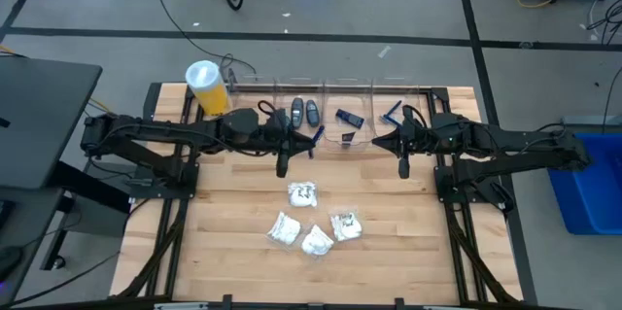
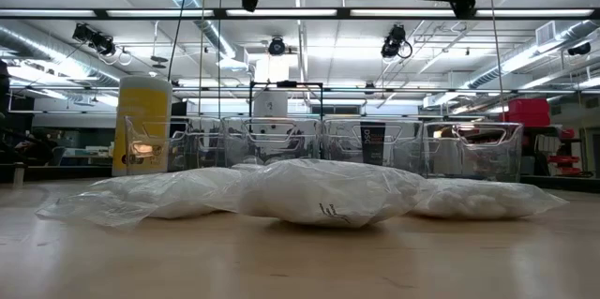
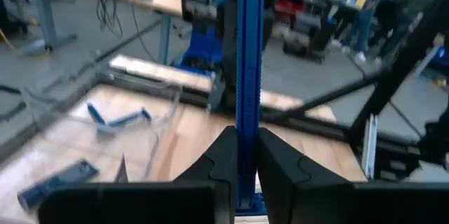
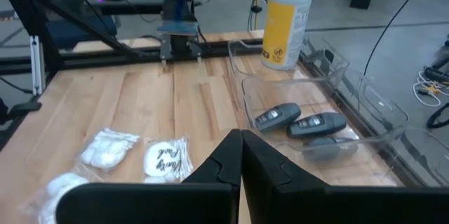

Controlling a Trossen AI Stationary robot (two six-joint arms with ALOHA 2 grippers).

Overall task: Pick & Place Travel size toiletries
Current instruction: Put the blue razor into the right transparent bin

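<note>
Holding a thin blue razor [image 3: 250, 76] upright by the lower end of its handle, the left claw [image 3: 243, 175] has its fingers pinched on that handle and hangs above the counter [image 1: 233, 242] near its far edge, just in front of the row of clear bins [image 1: 326, 106]. The right claw [image 4: 241, 157] has its fingers pressed together on nothing and waits above the far right part of the counter. Other razors lie in the bins toward the far right, and dark grey oval pieces [image 4: 302, 122] rest in a bin near the middle of the row, beside the tall yellow cylinder [image 1: 207, 87] at the far left corner. Four white plastic packets [image 1: 313, 221] lie clustered at the counter's centre, toward the near edge. In my judgement the razor is light and stiff but narrow and smooth, liable to pivot between the fingers; a hold across the ribbed flat of the handle, as now, appears sound. The packets look soft, crinkly and light, best pinched at a loose edge or across the bulge. The grey pieces appear rigid and rounded, likely slippery, and would want a grip across the short width.
</note>
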